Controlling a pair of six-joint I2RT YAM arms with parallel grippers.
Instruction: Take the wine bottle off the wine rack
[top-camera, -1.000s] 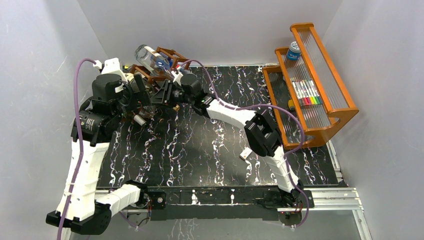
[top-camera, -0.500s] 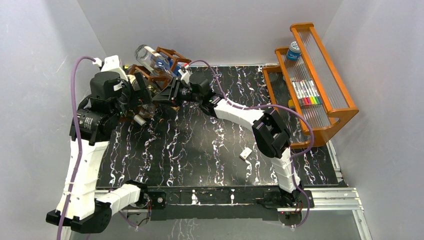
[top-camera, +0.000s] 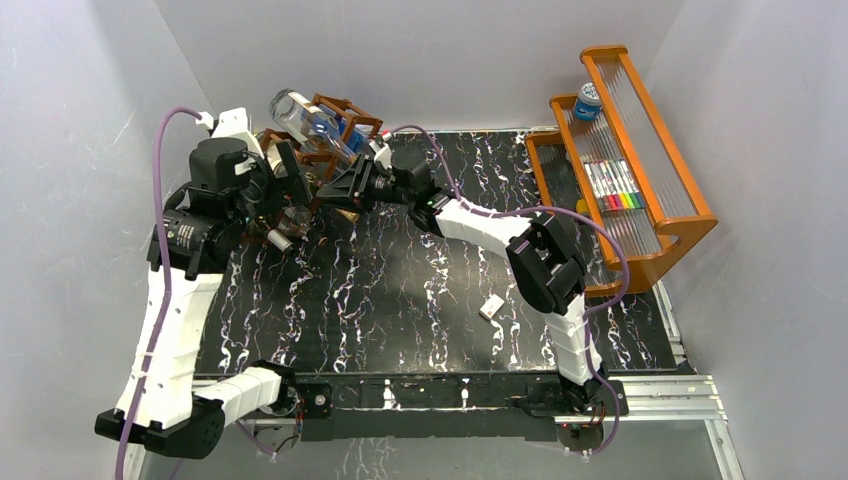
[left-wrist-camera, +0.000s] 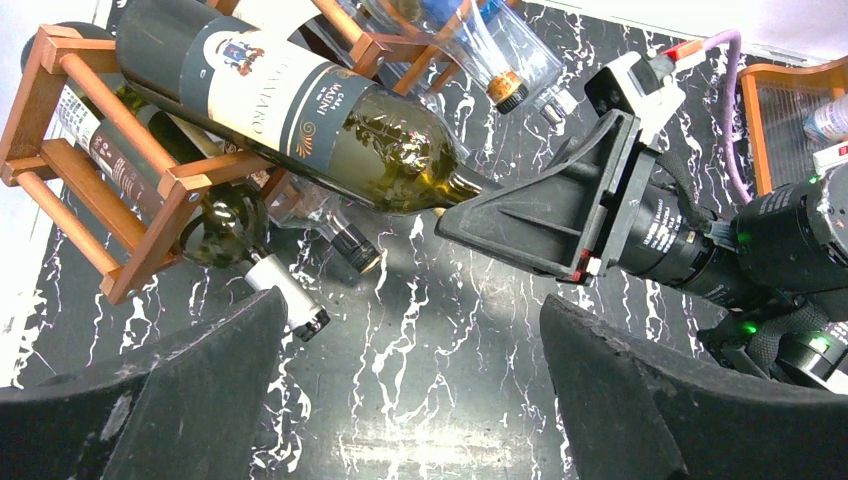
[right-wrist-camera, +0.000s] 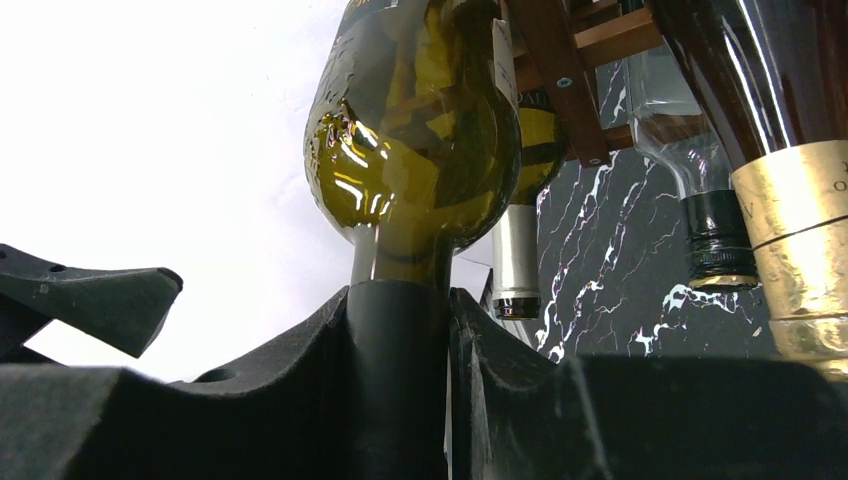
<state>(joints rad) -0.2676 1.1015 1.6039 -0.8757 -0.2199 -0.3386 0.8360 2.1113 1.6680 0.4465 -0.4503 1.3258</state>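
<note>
The wine rack (left-wrist-camera: 88, 165) is a reddish-brown wooden lattice at the table's back left (top-camera: 345, 104). A green wine bottle (left-wrist-camera: 300, 110) with a dark and white label lies tilted in it, neck pointing out to the right. My right gripper (left-wrist-camera: 468, 196) is shut on the bottle's dark-foiled neck (right-wrist-camera: 398, 330), and the bottle's shoulder (right-wrist-camera: 420, 150) rises just above the fingers. In the top view the right gripper (top-camera: 338, 188) sits beside the rack. My left gripper (left-wrist-camera: 412, 300) is open and empty, above the table in front of the rack (top-camera: 292, 190).
Other bottles lie in the rack: a clear one (left-wrist-camera: 490, 60), a white-capped one (left-wrist-camera: 285, 298), a gold-foiled one (right-wrist-camera: 800, 220). An orange shelf (top-camera: 640, 235) with markers (top-camera: 612, 187) stands at the right. A small white object (top-camera: 491, 307) lies mid-table.
My right arm has shifted slightly to the right with the bottle neck in its grip. The left wrist has shifted slightly back and right, still open.
</note>
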